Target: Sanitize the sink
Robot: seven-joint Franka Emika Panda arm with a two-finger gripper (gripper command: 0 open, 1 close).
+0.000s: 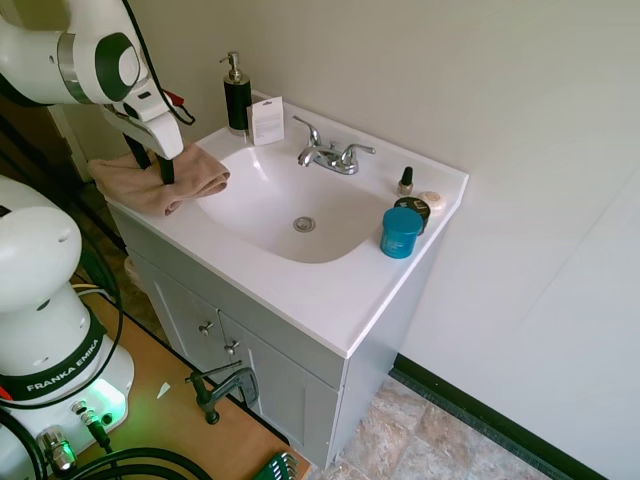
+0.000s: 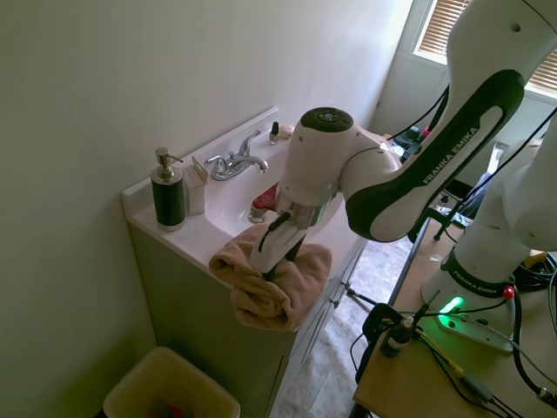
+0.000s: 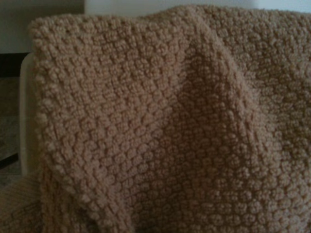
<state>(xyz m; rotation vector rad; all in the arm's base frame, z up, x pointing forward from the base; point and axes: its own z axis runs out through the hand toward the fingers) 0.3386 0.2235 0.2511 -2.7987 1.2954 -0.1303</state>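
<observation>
The towel [image 3: 165,126] fills the wrist view — the arm hides most of the sink [image 2: 231,209] in the second exterior view

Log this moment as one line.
phase: at towel | gripper: down on towel, grip unclear | towel: bunched on counter corner, overhanging edge | sink: basin bare | faucet: untouched

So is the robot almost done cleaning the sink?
Not yet, it looks like. The gripper is down on the tan towel at the counter's corner, beside the sink, seemingly picking it up. The towel hasn't reached the bowl, so wiping the sink seems still to come.
</observation>
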